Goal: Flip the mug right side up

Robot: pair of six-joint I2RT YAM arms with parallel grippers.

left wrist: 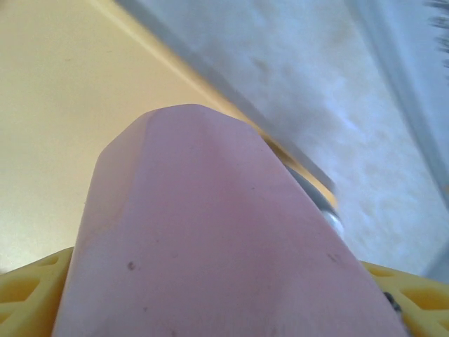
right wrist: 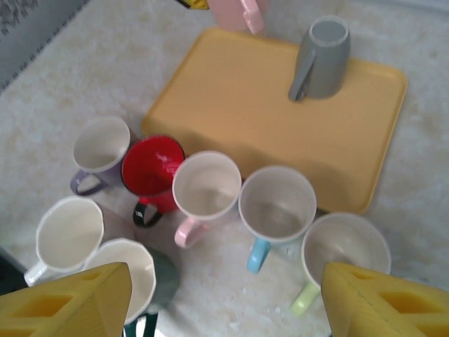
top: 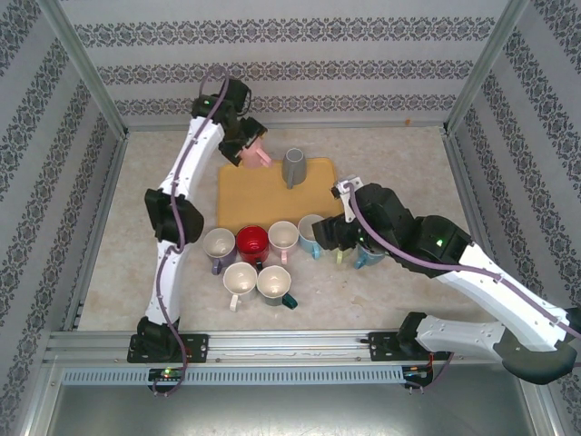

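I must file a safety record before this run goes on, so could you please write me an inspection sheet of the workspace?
Surface: beige speckled table, carrying a flat yellow plastic tray.
Job's things: pale pink ceramic mug held tilted over the tray's far left corner; grey ceramic mug standing on the tray, apparently mouth down.
Clutter: glossy red mug and seven pale mugs, upright in front of the tray.
Grippers: left gripper shut on the pink mug; right gripper open above the upright mugs.
Cables: purple cable along each arm, no snag seen.
Surroundings: patterned walls, metal frame.
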